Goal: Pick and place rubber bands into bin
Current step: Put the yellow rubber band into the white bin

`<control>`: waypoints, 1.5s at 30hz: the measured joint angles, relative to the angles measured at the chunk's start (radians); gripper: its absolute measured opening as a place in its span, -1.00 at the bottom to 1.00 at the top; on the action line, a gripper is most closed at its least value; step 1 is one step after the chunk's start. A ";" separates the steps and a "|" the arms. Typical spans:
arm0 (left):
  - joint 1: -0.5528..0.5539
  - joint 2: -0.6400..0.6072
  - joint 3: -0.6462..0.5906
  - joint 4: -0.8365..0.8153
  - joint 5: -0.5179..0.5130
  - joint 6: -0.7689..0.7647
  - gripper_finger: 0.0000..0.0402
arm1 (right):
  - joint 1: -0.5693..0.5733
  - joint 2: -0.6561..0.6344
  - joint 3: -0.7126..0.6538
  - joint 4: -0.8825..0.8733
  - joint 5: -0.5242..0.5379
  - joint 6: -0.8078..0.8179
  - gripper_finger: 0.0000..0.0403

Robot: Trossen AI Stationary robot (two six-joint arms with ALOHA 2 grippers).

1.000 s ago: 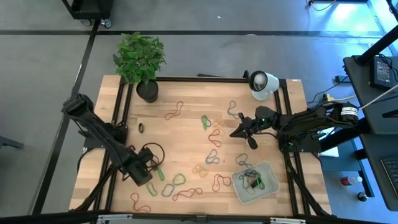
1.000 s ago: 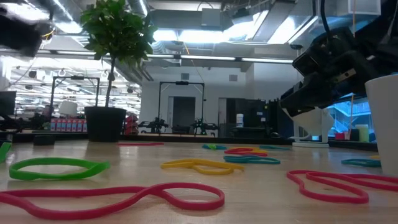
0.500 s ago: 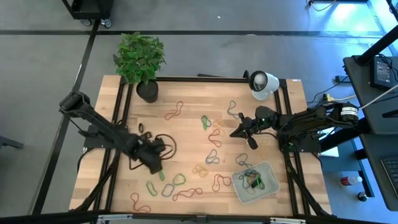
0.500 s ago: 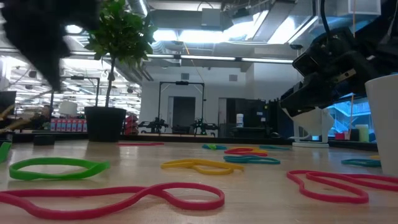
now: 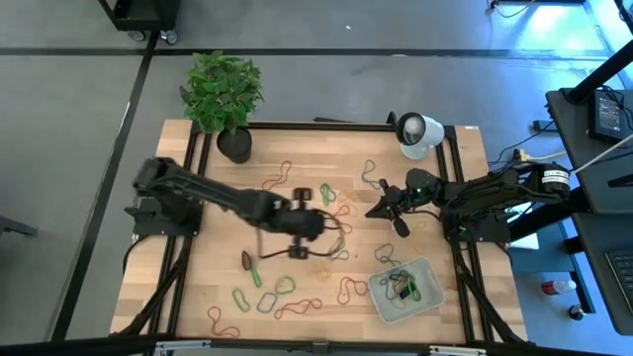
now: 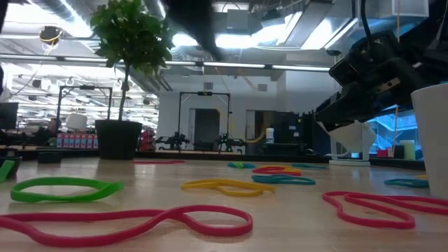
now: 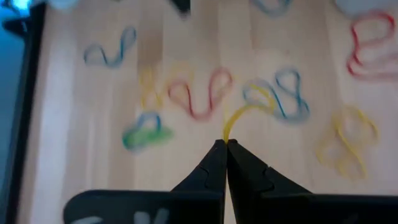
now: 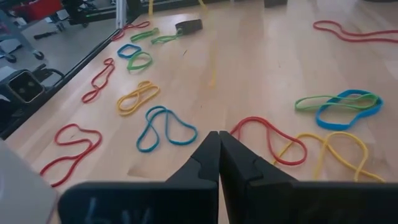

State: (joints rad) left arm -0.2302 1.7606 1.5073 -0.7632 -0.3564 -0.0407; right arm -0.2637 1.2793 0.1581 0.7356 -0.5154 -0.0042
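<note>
Many coloured rubber bands (image 5: 297,309) lie flat on the wooden table, red, green (image 6: 66,187) and yellow (image 6: 227,186) among them. The bin (image 5: 431,269) sits at the near right with several bands inside. My left gripper (image 7: 225,142) hovers over the table's middle (image 5: 326,225), shut on a yellow rubber band (image 7: 239,115). My right gripper (image 8: 219,134) is shut with nothing between its fingers. It hangs above the table right of centre (image 5: 374,211), on the far side of the bin. My left gripper pinches the yellow rubber band between its two fingertips at one end (image 7: 226,129). The fingers slant down toward the table's right side. The band curls out past the tips, lifted clear of the table. Whether one strand or two lie in the pinch, I cannot tell.
A black plant pot (image 5: 234,144) with a green plant stands at the far left. A white round device (image 5: 419,133) stands at the far right. Black rails (image 5: 194,168) run along the table's left and right sides. A small dark piece (image 5: 247,261) lies left of centre.
My left gripper has swept from the near left part of the table toward its middle, rising and rolling about its own axis as it went. It has stayed shut.
</note>
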 joint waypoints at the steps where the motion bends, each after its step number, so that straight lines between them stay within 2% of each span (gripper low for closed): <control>1: 0.010 0.039 0.051 0.003 0.001 0.022 -0.99 | 0.000 0.000 0.000 0.000 0.009 0.000 -0.97; 5: 0.045 0.184 0.253 0.005 0.046 0.071 -0.99 | 0.000 0.000 0.000 -0.001 0.051 0.000 -0.97; 12: 0.066 0.415 0.606 0.018 0.135 0.073 -0.99 | 0.000 0.000 0.000 -0.003 0.057 0.000 -0.97; 18: 0.053 0.545 0.797 0.153 0.289 0.088 -0.99 | 0.000 0.000 0.000 -0.010 0.057 0.000 -0.97; 22: 0.040 0.581 0.835 0.214 0.328 0.085 -0.99 | 0.000 0.000 0.000 -0.016 0.061 0.000 -0.97; 28: 0.030 0.595 0.837 0.258 0.332 0.015 -0.99 | 0.000 0.000 0.000 -0.016 0.063 0.001 -0.97; 33: 0.004 0.631 0.836 0.299 0.379 0.002 -0.99 | 0.000 0.000 0.000 -0.016 0.066 0.000 -0.97; 45: -0.031 0.737 0.837 0.358 0.378 -0.051 -0.99 | 0.000 0.000 0.000 -0.017 0.065 0.029 -0.97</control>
State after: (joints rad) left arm -0.2616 2.4978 2.3443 -0.4050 0.0219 -0.0920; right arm -0.2636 1.2797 0.1581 0.7189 -0.4503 0.0250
